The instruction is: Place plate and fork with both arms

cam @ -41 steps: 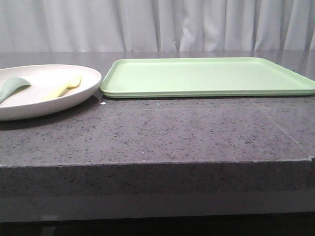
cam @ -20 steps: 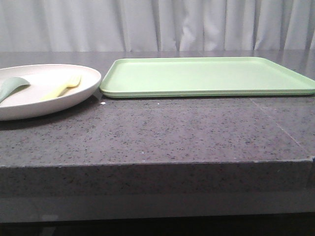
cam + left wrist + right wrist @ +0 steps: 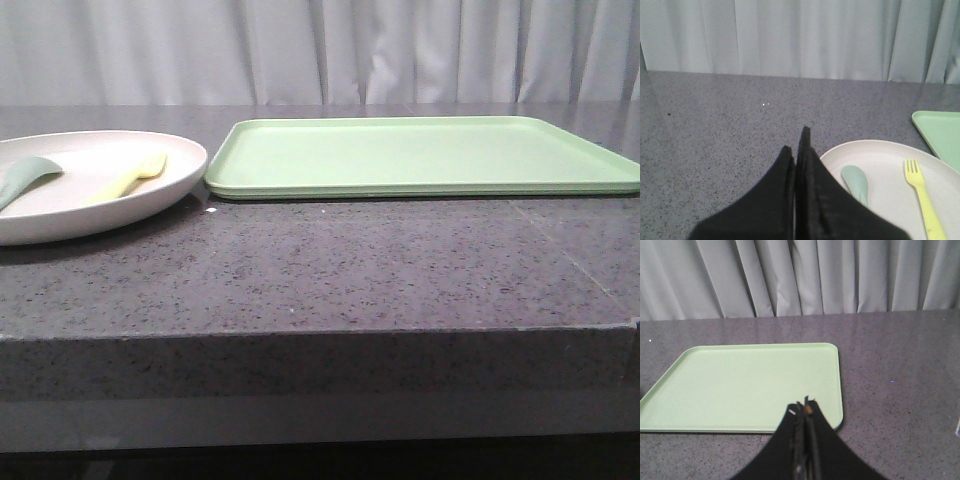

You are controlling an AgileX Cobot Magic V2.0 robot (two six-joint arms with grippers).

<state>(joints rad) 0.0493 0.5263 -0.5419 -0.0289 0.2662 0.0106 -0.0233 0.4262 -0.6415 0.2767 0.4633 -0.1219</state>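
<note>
The cream-white plate [image 3: 150, 195] lies on the stone table at the left. On it rests the pale-yellow fork [image 3: 128, 180], tines toward the back, beside a pale teal spoon [image 3: 22, 177]. The left wrist view shows the same plate [image 3: 880, 150] with the fork [image 3: 921, 195] and spoon [image 3: 856, 181] inside it. My left gripper [image 3: 796, 142] is shut and empty, hovering by the plate's rim on the side away from the tray. My right gripper [image 3: 805, 407] is shut and empty over the tray's near edge. Neither gripper appears in the front view.
A flat light-green tray [image 3: 420, 155] lies empty on the table to the right of the plate, also in the right wrist view [image 3: 745, 385]. A grey curtain hangs behind the table. The table's front edge [image 3: 320, 330] runs across the front view.
</note>
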